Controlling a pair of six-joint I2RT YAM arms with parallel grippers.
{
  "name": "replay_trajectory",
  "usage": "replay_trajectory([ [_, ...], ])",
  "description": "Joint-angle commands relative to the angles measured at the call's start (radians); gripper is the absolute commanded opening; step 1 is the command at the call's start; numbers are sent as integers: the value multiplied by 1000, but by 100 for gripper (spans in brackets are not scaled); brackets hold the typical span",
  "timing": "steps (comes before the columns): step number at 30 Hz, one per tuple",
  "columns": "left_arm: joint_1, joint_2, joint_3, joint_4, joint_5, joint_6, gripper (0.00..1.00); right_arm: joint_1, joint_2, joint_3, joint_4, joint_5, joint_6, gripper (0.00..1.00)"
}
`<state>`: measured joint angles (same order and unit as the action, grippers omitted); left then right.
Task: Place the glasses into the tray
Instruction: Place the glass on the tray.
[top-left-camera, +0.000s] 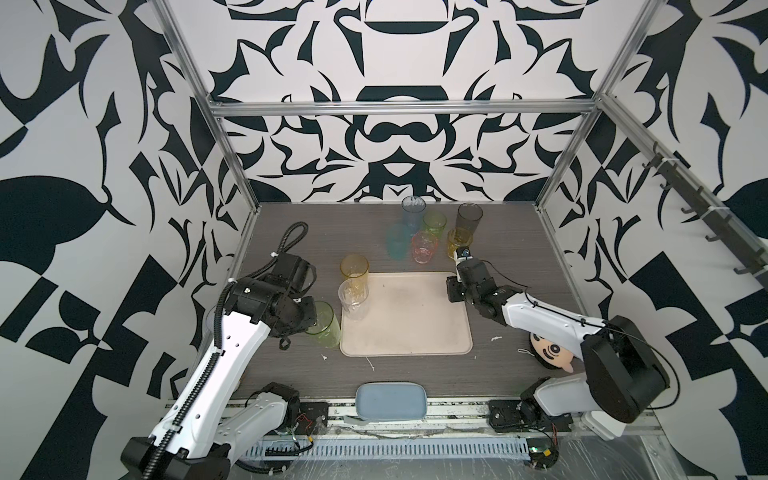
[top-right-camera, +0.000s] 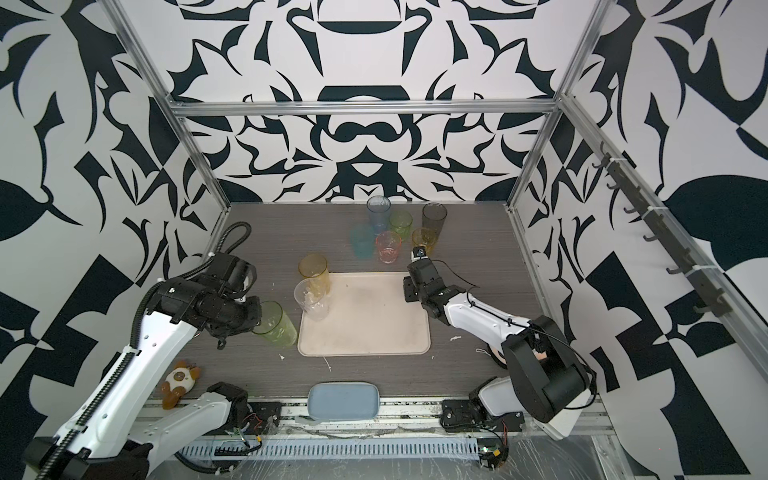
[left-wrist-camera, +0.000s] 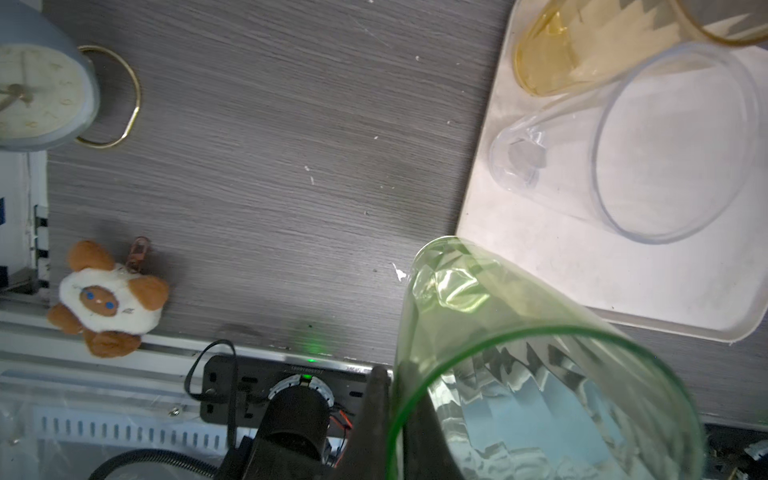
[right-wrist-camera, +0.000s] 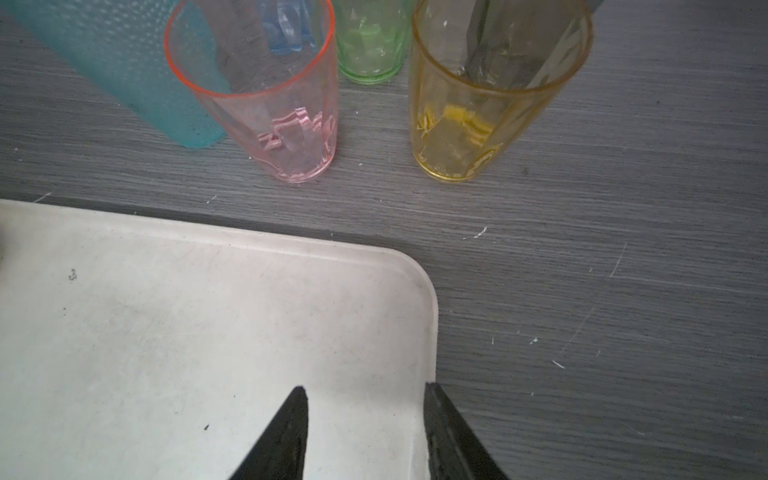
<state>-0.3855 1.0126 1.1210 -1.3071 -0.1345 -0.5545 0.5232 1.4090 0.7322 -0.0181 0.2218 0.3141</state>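
The cream tray (top-left-camera: 415, 328) lies mid-table. A colourless tumbler (top-left-camera: 353, 299) stands inside its left edge, with a tall amber one (top-left-camera: 354, 270) behind it at the far left corner. My left gripper (left-wrist-camera: 397, 401) is shut on the rim of a tall green tumbler (top-left-camera: 325, 328), one finger inside and one outside. That tumbler is tilted, just left of the tray. My right gripper (right-wrist-camera: 365, 392) is open and holds nothing, above the tray's far right corner. Behind the tray stand blue (top-left-camera: 412, 214), green (top-left-camera: 434, 222), grey (top-left-camera: 469, 218), yellow (top-left-camera: 458, 241), pink (top-left-camera: 424, 247) and teal (top-left-camera: 397, 243) glasses.
A blue-grey pad (top-left-camera: 390, 401) sits at the table's front edge. A doll head (top-left-camera: 548, 351) lies under my right arm at the right. A brown-and-white plush toy (top-right-camera: 180, 380) lies front left, and a grey clock (left-wrist-camera: 37, 95) shows in the left wrist view.
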Motion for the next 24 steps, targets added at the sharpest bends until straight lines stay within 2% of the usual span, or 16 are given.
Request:
replay_trajectory([
  [1, -52, 4, -20, 26, -17, -72, 0, 3, -15, 29, 18, 20, 6, 48],
  [13, -280, 70, -60, 123, -87, -155, 0, 1, -20, 29, 15, 17, 6, 48],
  [24, -343, 148, -84, 181, -122, -179, 0, 2, -21, 30, 11, 18, 5, 48],
])
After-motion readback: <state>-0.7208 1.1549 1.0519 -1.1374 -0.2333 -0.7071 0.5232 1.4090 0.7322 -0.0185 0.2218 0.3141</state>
